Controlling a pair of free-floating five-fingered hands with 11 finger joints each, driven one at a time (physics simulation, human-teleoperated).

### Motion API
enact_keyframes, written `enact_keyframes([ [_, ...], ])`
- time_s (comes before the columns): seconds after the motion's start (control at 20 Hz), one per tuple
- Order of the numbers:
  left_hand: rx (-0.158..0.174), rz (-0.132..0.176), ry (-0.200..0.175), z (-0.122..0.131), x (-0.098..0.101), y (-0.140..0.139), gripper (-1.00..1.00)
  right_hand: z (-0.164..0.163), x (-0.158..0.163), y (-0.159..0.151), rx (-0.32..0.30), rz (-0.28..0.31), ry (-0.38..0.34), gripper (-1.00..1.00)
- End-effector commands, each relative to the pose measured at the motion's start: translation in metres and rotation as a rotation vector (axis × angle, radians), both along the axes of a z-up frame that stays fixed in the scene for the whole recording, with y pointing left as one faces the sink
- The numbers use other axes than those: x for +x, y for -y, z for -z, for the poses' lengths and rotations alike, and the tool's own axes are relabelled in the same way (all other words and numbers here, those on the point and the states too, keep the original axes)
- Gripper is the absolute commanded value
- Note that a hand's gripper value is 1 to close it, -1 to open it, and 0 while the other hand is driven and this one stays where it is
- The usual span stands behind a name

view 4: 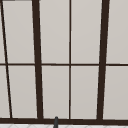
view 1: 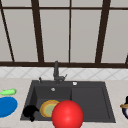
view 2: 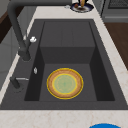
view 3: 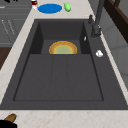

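Item: your left hand (view 1: 30, 111), fingers curled on nothing, hovered at the sink's (view 1: 110, 117) front-left corner beside the yellow-rimmed plate (view 1: 47, 108) lying flat in the basin; a red ball (view 1: 67, 115) stood in front.

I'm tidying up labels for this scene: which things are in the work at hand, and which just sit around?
In hand:
left hand, at the sink's front left rim
red ball
yellow plate in the basin

Lying about:
blue plate
green item
faucet
dish on the counter

No readable text, label, brand, number or sign appears on anything.
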State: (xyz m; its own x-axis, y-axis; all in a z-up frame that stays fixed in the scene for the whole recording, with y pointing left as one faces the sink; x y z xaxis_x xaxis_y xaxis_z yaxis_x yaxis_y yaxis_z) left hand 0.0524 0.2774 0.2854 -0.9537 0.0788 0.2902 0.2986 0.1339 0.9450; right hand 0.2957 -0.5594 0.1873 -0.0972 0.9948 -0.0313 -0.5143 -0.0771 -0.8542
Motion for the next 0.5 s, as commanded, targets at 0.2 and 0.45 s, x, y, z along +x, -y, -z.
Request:
enact_keyframes([
  [0.2, 0.0, 0.0, 0.0, 0.0, 0.0, 0.0, 0.0, -0.046, -0.008, -0.046, -0.021, 0.024, 0.022, 1.0],
  [0.45, 0.0, 0.0, 0.0, 0.0, 0.0, 0.0, 0.0, -0.074, -0.013, -0.077, -0.018, 0.024, 0.028, 1.0],
])
